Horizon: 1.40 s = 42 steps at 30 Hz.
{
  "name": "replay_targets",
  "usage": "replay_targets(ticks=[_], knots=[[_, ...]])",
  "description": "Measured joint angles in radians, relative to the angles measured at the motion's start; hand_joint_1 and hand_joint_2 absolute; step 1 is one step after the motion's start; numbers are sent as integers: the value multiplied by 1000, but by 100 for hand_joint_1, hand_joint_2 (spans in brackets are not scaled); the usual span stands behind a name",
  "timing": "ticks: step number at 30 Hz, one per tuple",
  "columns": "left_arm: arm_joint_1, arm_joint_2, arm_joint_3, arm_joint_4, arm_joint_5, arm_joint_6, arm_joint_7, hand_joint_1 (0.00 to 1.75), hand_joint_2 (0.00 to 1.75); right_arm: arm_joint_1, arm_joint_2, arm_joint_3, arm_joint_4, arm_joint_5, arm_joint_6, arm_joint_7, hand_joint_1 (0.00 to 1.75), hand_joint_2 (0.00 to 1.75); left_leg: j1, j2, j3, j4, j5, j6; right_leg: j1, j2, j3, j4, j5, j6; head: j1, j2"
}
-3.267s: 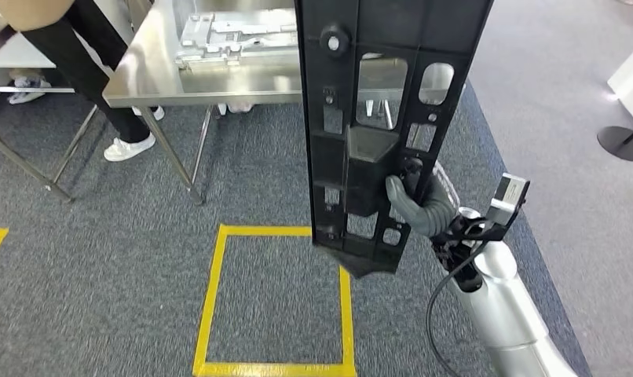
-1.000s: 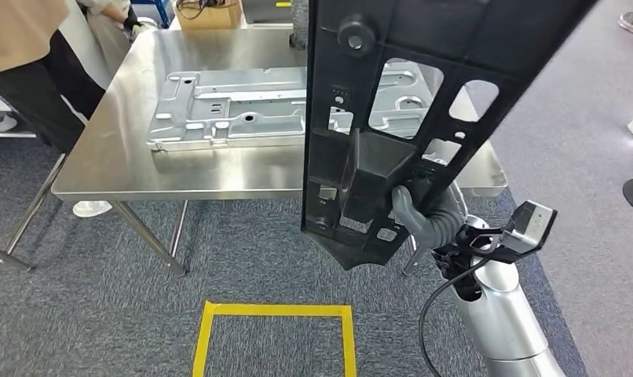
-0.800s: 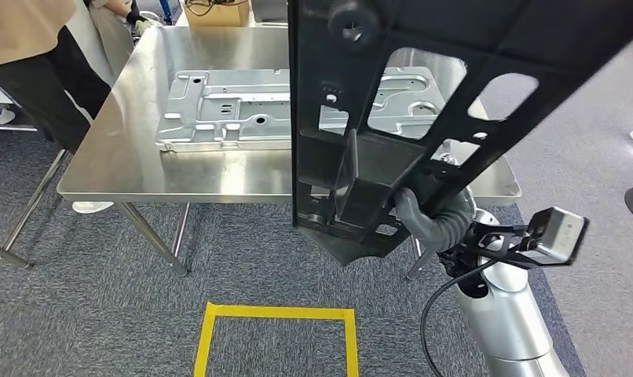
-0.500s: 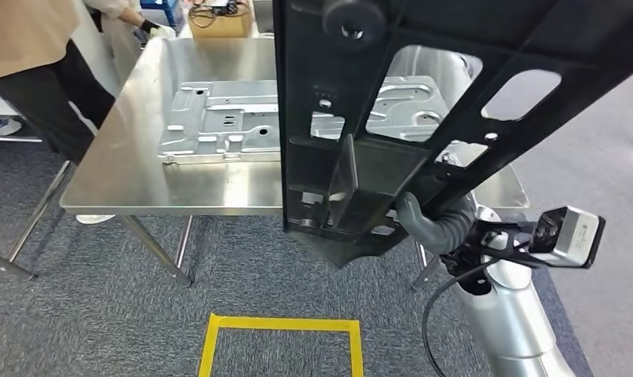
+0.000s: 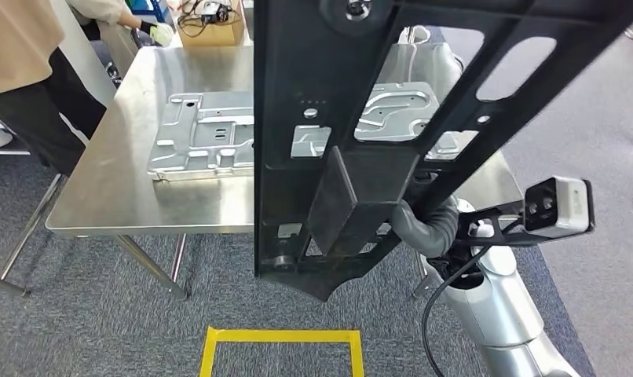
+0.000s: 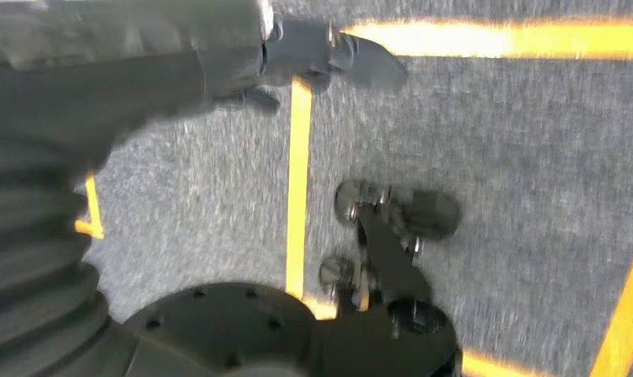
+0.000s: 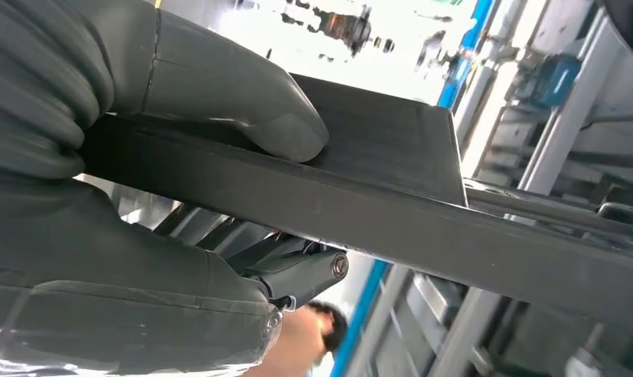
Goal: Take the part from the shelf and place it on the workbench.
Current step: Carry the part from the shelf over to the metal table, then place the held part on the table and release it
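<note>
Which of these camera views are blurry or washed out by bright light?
Left wrist view: motion-blurred, the carpet and yellow floor tape smeared. Right wrist view: background overexposed and out of focus behind the right hand gripping the black part. Head view: sharp, with glare on the workbench.

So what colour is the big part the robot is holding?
Black. The part shows best in the head view, gripped by the right hand.

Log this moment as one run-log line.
right hand: grips part | part: tilted in front of workbench, not placed | left hand: holds nothing
</note>
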Motion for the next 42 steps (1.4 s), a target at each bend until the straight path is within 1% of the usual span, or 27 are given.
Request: replay_targets(ticks=[3,5,6,8,9,10,11,13,14,15,16,19,20,21,24,25,26,27,29,31,33,35,37,39,40,41,42], knots=[[2,-1,0,0,0,1,2,0,175,-3,0,16,19,-42,16,24,175,175,-2,-2,8,-9,-3,26,1,0,2,11,-5,20,0,0],[1,-2,0,0,0,1,2,0,175,-7,0,24,29,-65,26,31,175,175,-1,-4,22,-11,-8,39,-1,-1,-21,63,-20,28,2,0],[0,-3,0,0,0,2,1,0,175,-9,-1,27,34,-74,31,32,175,175,-1,-4,28,-13,-12,44,-2,-1,-53,118,-38,31,3,0],[-2,-3,1,0,0,4,-1,0,175,-13,-2,34,49,-87,37,33,175,175,-4,-5,38,-13,-23,51,-2,-1,-140,248,-84,35,4,0],[-1,-3,1,0,0,5,-2,0,175,-13,-2,37,58,-91,39,33,175,175,-7,-5,45,-12,-29,52,-2,-1,-175,289,-96,35,5,0],[-1,-3,1,0,0,6,-3,0,175,-15,-3,39,67,-94,38,32,175,175,-9,-6,53,-12,-37,53,-1,-1,-194,296,-90,33,5,0],[0,-3,1,0,-1,7,-3,0,175,-18,-4,41,75,-96,36,32,175,175,-12,-8,64,-12,-45,53,1,-1,-195,268,-64,28,5,0],[0,-4,2,0,-2,7,-3,0,175,-27,-6,42,83,-96,24,28,175,175,-17,-8,88,-14,-62,51,9,-1,-153,132,31,8,5,0],[-1,-5,2,0,-4,7,-3,0,175,-30,-6,43,85,-95,16,25,175,175,-19,-8,100,-16,-70,49,14,-1,-134,76,66,-1,2,0],[-2,-6,2,0,-5,7,-3,0,175,-32,-6,43,86,-90,8,20,175,175,-20,-8,108,-20,-76,45,18,-1,-120,35,85,-8,3,0],[-3,-6,2,0,-6,8,-3,0,175,-31,-6,43,86,-83,2,14,175,175,-19,-7,116,-24,-79,39,22,-1,-115,17,92,-12,3,0],[-5,-5,2,0,-9,9,-4,0,175,-24,-7,40,85,-60,-10,-7,175,175,-20,-5,125,-7,-74,21,19,-1,-93,-4,90,-22,5,0],[-5,-4,1,0,-9,9,-4,0,175,-21,-7,38,85,-56,-12,-13,175,175,-20,-5,112,24,-74,16,16,-1,-81,-9,87,-26,3,0],[-6,-2,1,0,-10,9,-4,0,175,-18,-7,36,85,-55,-12,-18,175,175,-20,-5,85,72,-84,13,13,-1,-70,-13,83,-29,1,0],[-4,-1,1,0,-14,9,-6,0,175,-4,-6,32,84,-52,-12,-30,175,175,-12,-4,-36,241,-162,0,10,6,-49,-15,64,-33,-4,0],[-3,-1,1,0,-16,9,-6,0,175,4,-6,30,83,-49,-12,-32,175,175,-10,-4,-63,263,-177,-3,10,10,-42,-15,56,-33,-4,0],[-1,0,1,0,-19,9,-6,0,175,12,-6,29,81,-45,-12,-33,175,175,-9,-4,-73,252,-172,-5,10,14,-33,-14,49,-31,-4,0],[0,2,1,0,-20,10,-6,0,175,19,-6,27,79,-41,-13,-33,175,175,-8,-4,-66,208,-141,-6,10,19,-23,-12,40,-29,-4,0],[2,5,1,0,-23,10,-7,0,175,27,-5,24,73,-32,-14,-34,175,175,-9,-11,-29,71,-41,0,10,28,-4,-8,22,-23,-4,0],[2,8,0,0,-25,10,-7,0,175,32,-1,22,68,-20,-18,-34,175,175,-13,-19,-6,-12,14,13,10,38,4,-6,8,-13,-4,0],[0,9,-1,0,-27,10,-7,0,175,37,3,20,65,-7,-23,-38,175,175,-16,-16,2,-23,13,27,11,44,5,-1,3,0,-3,0],[-2,9,-1,0,-27,10,-7,0,175,38,5,19,65,3,-28,-45,175,175,-14,-11,15,-27,13,40,10,35,-2,28,-4,11,-2,0],[-4,10,-2,0,-27,11,-8,0,175,37,8,18,65,12,-29,-55,175,175,-12,-5,26,-30,6,49,7,17,-53,121,-37,21,2,0],[-4,11,-2,0,-25,13,-9,0,175,38,12,17,68,27,-32,-64,175,175,-13,-1,35,-29,-4,53,5,9,-139,252,-90,27,4,0],[-4,11,-2,0,-25,15,-9,0,175,40,13,17,69,36,-35,-68,175,175,-13,0,41,-28,-10,52,4,8,-171,291,-104,29,4,0],[-4,12,-2,0,-24,16,-10,0,175,42,14,15,70,45,-39,-72,175,175,-13,1,49,-28,-16,52,3,7,-186,295,-97,29,4,0],[-3,12,-2,0,-24,17,-12,0,175,45,14,12,70,54,-44,-76,175,175,-14,1,59,-28,-24,52,2,7,-181,259,-67,27,4,0]])
